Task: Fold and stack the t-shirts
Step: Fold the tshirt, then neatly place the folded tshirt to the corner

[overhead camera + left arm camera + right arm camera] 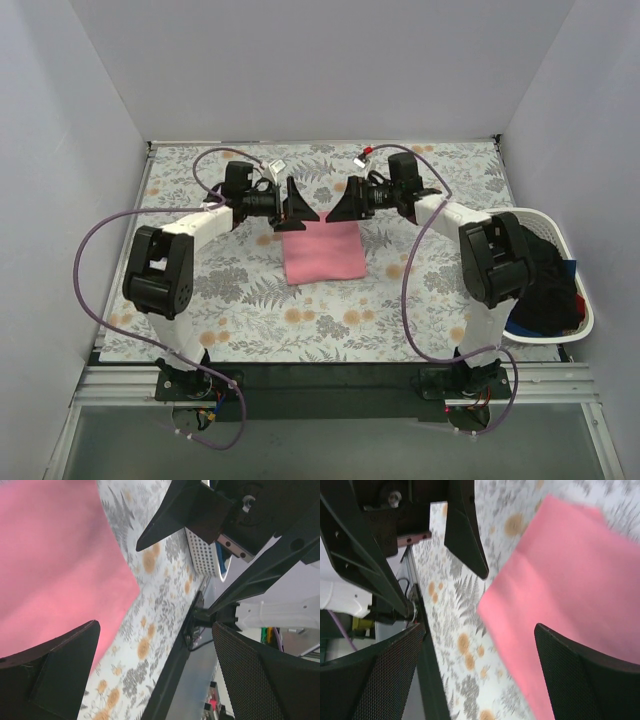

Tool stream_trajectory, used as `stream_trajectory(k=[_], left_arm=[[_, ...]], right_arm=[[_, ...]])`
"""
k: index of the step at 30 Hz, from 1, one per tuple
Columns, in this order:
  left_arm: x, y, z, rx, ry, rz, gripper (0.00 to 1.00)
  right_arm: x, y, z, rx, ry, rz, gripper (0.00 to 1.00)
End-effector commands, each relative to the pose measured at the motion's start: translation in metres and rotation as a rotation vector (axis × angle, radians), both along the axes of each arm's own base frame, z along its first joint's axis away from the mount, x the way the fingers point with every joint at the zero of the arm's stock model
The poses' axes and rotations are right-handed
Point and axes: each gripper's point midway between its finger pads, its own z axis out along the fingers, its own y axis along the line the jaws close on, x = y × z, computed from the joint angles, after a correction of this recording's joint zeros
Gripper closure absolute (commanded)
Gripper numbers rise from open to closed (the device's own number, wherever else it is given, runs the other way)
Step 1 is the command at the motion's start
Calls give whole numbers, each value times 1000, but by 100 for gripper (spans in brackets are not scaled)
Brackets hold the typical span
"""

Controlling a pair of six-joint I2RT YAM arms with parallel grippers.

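Note:
A salmon-pink t-shirt [322, 255], folded into a small rectangle, lies flat on the floral cloth at mid-table. My left gripper [300, 210] and right gripper [345, 205] hover tip to tip well above its far edge, both open and holding nothing. In the left wrist view the pink shirt [55, 565] fills the upper left, beyond the open left gripper [155, 670]. In the right wrist view the pink shirt [570, 595] lies to the right, under the open right gripper [480, 675]. Black and dark blue t-shirts [545, 275] sit heaped in the basket.
A white plastic laundry basket [586, 305] stands at the table's right edge, close beside the right arm's elbow, and shows as white mesh [202, 555] in the left wrist view. Grey-and-orange floral tablecloth [250, 310] covers the table. White walls enclose three sides.

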Motion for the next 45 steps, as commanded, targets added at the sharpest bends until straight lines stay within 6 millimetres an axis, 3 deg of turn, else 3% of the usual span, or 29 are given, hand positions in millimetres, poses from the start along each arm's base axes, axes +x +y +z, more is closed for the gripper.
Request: stream_trajectory(k=[1,4,7,8,13,16,19,20,22,23,25,26,27,29,30,31,33,34,38,41,45], left_arm=[[45,5,-14,19,-8,79,5],[78,13,-30,12,29,135,5],[102,25,-55,10,62,186,5],[107,31,-64,18,78,206,7],[116,47,-99,56,113,236,8],[120,52,-90,61,76,241,8],[126,56,-55,68,-51,235,8],[124,57,-30,75,-101,236,7],[123,64,-13,129,-135,270,5],[123,69,-7,167,-168,273,5],[120,84,15,265,-177,334,5],[119,90,19,303,-199,347,5],[110,96,34,330,-217,363,4],[105,107,42,389,-245,398,4],[98,110,52,405,-246,406,4],[95,115,53,431,-246,420,4],[86,122,51,476,-220,421,4],[82,126,55,491,-224,430,4],[66,134,56,528,-221,439,4],[55,135,59,528,-238,438,4],[46,142,52,566,-226,439,3]], right_arm=[[37,4,-17,-20,-31,-15,2],[65,6,-30,-32,-53,-37,2],[89,2,-57,-53,-40,-66,2],[96,-5,-77,-69,-5,-86,3],[114,-29,-112,-99,47,-151,6],[118,-33,-102,-89,32,-161,6],[121,-36,-66,-62,-23,-169,6],[121,-36,-39,-47,-74,-171,6],[120,-41,-15,-50,-140,-182,4],[119,-44,11,-62,-213,-206,4],[112,-50,22,-131,-245,-219,3],[115,-57,38,-192,-340,-248,3],[107,-60,37,-242,-330,-246,3],[100,-60,45,-352,-412,-255,4],[88,-62,36,-415,-383,-237,5],[76,-48,34,-451,-394,-202,5],[64,-47,23,-567,-428,-180,7],[46,-27,19,-587,-447,-123,8],[9,8,-7,-750,-560,-8,11],[-13,29,-30,-780,-542,55,21],[-31,44,-55,-792,-476,96,53]])
